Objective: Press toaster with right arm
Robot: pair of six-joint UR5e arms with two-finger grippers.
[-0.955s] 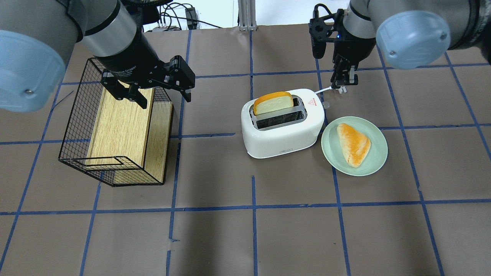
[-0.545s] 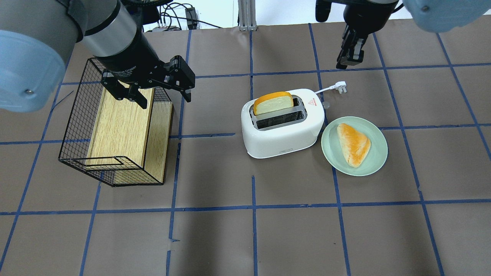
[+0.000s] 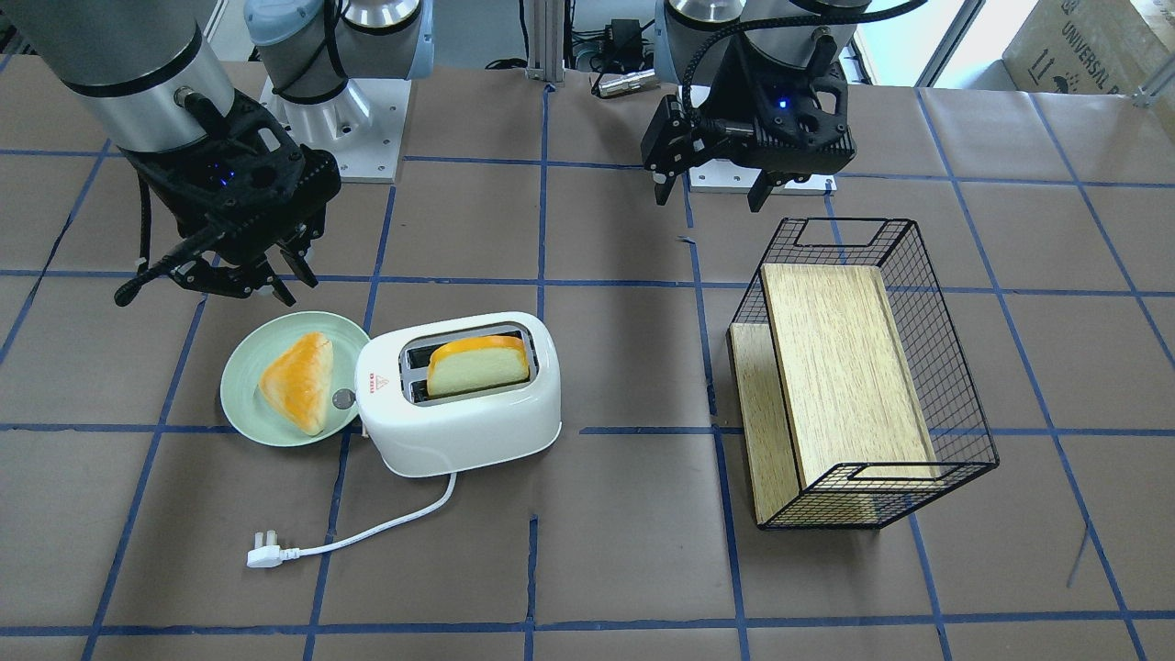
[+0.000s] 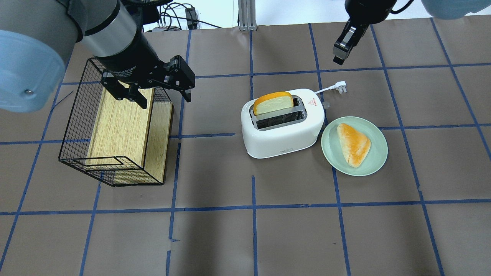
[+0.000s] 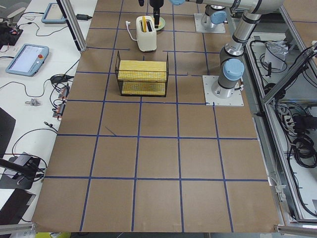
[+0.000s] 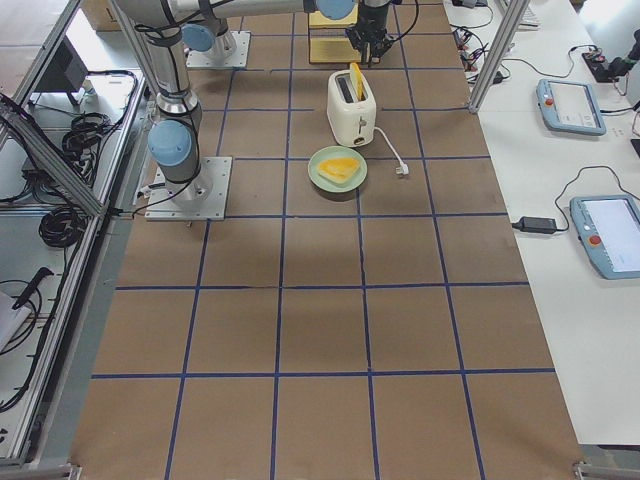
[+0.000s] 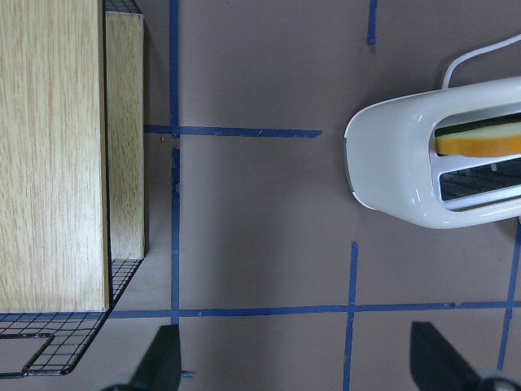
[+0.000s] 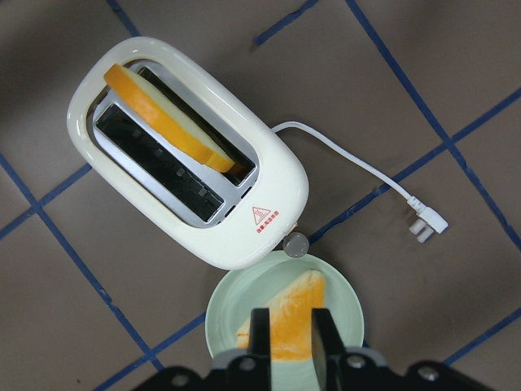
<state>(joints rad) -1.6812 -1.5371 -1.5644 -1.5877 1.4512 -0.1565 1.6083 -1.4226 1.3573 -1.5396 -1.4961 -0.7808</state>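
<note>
The white toaster (image 4: 282, 140) stands mid-table with an orange-crusted bread slice (image 4: 273, 103) sticking up from its far slot. Its near slot is empty. Its grey knob (image 4: 326, 104) faces the plate, and its cord ends in a plug (image 4: 340, 87) lying on the table. My right gripper (image 4: 338, 57) hangs high in the air, apart from the toaster. In the right wrist view the right gripper (image 8: 291, 322) looks down on the toaster (image 8: 244, 204) and the plate, its fingers close together and empty. My left gripper (image 4: 165, 102) is open and empty over the basket's far end.
A pale green plate (image 4: 378, 163) holding a triangular bread piece (image 4: 353, 143) touches the toaster's right end. A black wire basket (image 4: 76, 126) with a wooden box (image 4: 119, 126) inside lies at the left. Blue tape lines grid the brown table.
My right gripper has risen from just above the plug and moved toward the table's far edge. The left arm, toaster and bread have not moved.
</note>
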